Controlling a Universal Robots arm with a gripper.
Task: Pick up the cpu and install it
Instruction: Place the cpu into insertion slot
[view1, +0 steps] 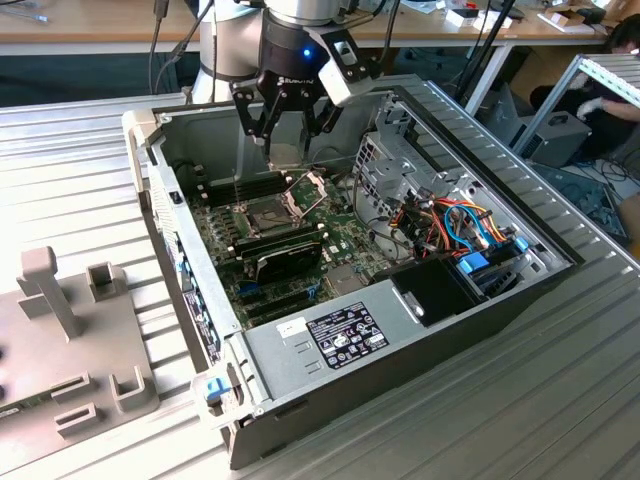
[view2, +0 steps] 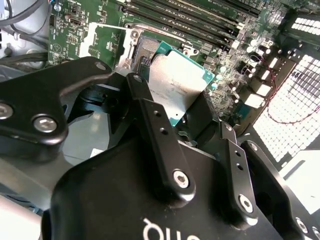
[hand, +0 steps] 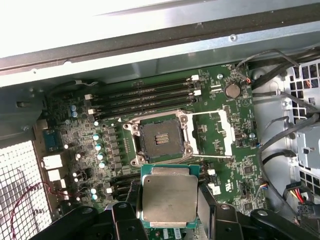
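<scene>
First wrist view is showing the cpu clamped by its edges in the jaws, hanging above the motherboard near the open socket, whose hinged frame is lying folded back. The chip is looking light, stiff and thin, with a smooth metal top offering little grip and probably a delicate underside, so gripping opposite edges is seeming right. Second wrist view is showing the fingers meeting the chip's rim, while the exterior view is placing the jaws over the open computer case on the desk.
</scene>
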